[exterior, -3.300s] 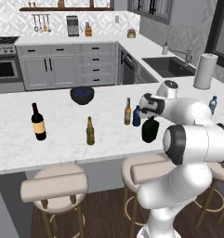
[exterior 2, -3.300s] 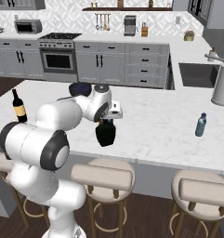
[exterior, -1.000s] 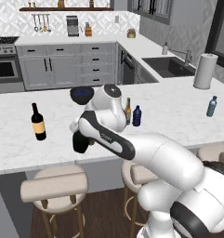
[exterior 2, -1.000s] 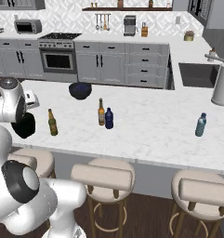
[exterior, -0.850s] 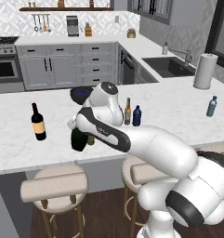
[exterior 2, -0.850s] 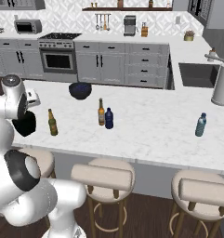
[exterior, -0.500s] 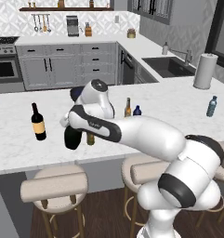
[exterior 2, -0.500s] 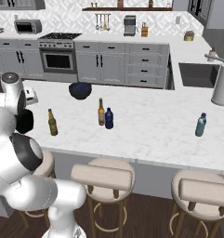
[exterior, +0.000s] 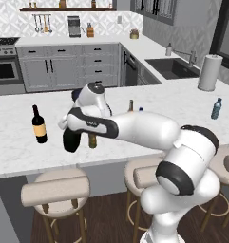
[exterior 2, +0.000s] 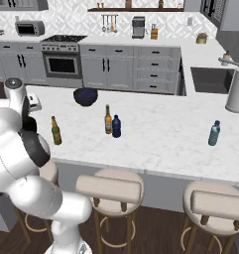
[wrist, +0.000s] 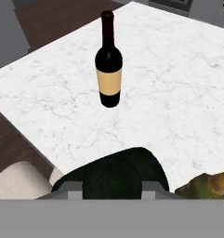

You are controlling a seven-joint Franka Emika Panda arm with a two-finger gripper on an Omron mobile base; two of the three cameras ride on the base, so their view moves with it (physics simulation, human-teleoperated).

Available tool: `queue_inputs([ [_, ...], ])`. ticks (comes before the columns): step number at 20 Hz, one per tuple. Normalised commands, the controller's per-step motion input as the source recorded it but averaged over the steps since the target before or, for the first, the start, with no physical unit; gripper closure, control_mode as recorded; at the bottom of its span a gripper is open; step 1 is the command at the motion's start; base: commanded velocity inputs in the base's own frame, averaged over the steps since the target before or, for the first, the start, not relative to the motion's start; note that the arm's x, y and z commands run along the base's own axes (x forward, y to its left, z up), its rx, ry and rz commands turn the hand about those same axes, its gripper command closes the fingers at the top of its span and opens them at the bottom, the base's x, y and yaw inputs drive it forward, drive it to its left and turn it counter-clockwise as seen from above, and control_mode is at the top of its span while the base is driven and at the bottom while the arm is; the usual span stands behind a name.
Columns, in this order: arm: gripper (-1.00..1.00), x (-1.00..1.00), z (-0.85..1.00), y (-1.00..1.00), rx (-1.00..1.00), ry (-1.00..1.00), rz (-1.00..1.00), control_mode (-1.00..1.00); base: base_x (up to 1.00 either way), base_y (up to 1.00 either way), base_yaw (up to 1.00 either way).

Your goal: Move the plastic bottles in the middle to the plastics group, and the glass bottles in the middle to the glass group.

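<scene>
1. Hand view: my gripper [wrist: 112, 186] has its fingers closed on the squat black flask-shaped glass bottle [wrist: 114, 174].
2. I hold this bottle [exterior: 71, 140] at the near left part of the white marble counter [exterior: 182, 102]; whether it touches the marble I cannot tell.
3. To its left stands the tall dark wine bottle with yellow-orange label [exterior: 39, 125].
4. Just right of it is the slim dark olive-brown beer bottle [exterior: 92, 140].
5. Far to the right stands the pale blue translucent water bottle [exterior: 216, 108].

Room around the gripper [wrist: 111, 186]
Bare marble ahead up to the wine bottle [wrist: 108, 62]; olive-brown beer bottle [wrist: 211, 185] crowds its right side.
</scene>
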Motion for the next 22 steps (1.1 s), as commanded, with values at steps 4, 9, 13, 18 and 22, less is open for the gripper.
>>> queue_inputs([
  [4,1.00,0.31,-0.07,0.12,0.00,0.00,0.00,-1.00,0.00,0.00,0.00],
  [9,1.00,0.24,-0.08,0.16,0.00,0.00,0.00,-1.00,0.00,0.00,0.00],
  [13,1.00,0.05,-0.21,0.04,0.00,0.03,0.00,-1.00,0.00,0.00,0.00],
  [18,1.00,0.00,-0.35,0.00,0.00,0.03,0.00,-1.00,0.00,0.00,0.00],
  [22,1.00,0.00,-0.24,0.00,0.00,0.00,0.00,-1.00,0.00,0.00,0.00],
])
